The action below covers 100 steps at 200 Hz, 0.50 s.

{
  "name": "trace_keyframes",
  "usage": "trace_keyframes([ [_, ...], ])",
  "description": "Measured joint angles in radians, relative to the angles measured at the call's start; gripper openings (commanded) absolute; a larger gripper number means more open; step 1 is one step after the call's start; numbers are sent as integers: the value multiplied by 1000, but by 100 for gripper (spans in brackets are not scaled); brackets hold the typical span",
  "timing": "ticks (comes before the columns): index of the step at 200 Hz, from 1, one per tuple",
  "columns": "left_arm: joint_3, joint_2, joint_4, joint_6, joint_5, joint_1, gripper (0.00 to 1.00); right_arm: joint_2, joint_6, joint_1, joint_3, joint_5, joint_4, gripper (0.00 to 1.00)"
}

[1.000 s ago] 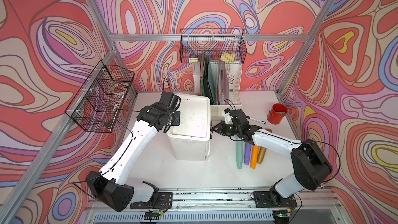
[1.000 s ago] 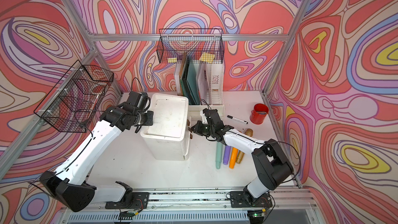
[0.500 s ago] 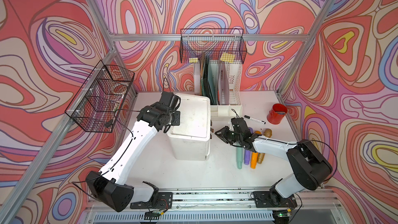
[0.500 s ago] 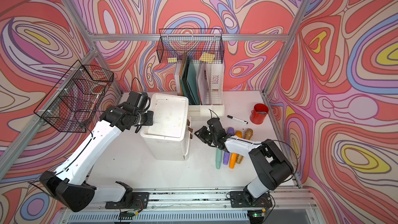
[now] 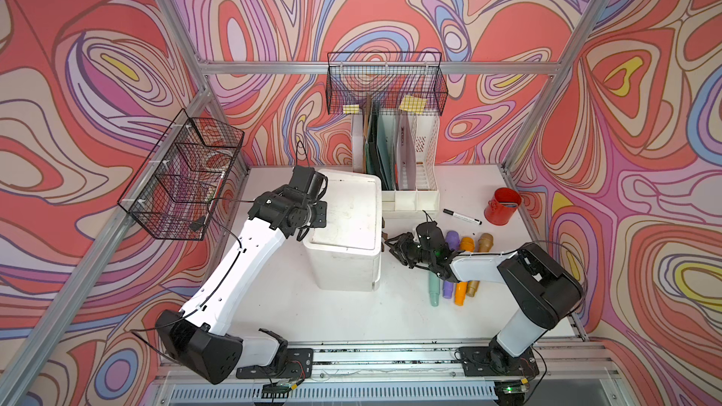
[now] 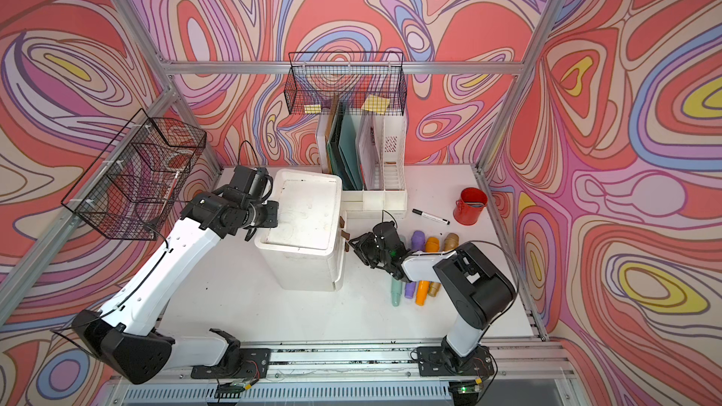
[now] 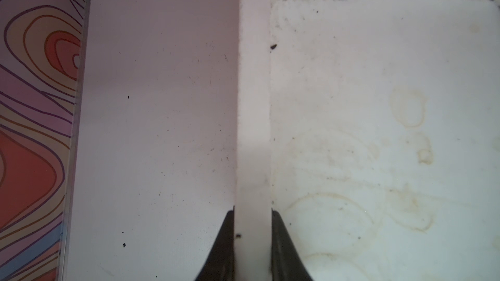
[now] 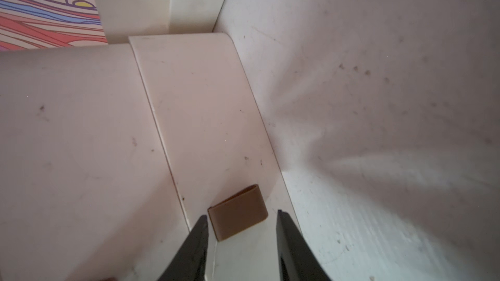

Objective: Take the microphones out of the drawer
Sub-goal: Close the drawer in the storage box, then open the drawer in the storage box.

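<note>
— Where do the microphones (image 5: 452,239) lie, and which way do they point?
— Four lie side by side on the table (image 5: 332,318) by the right arm. Their long axes are parallel, heads toward the back wall. The inside of the white drawer unit (image 5: 347,220) is hidden.
— And the fingers?
— The right gripper (image 5: 390,247) has its fingers apart either side of a brown pull tab (image 8: 238,212), not gripping it. The left gripper (image 7: 252,212) is clamped on the unit's raised top rim.
</note>
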Motion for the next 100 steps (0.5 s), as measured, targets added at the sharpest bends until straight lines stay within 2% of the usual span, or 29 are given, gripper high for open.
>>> trace_keyframes([
  [100,0,0,0,0,0,0,0,108,240,52,-13,80,192,43],
])
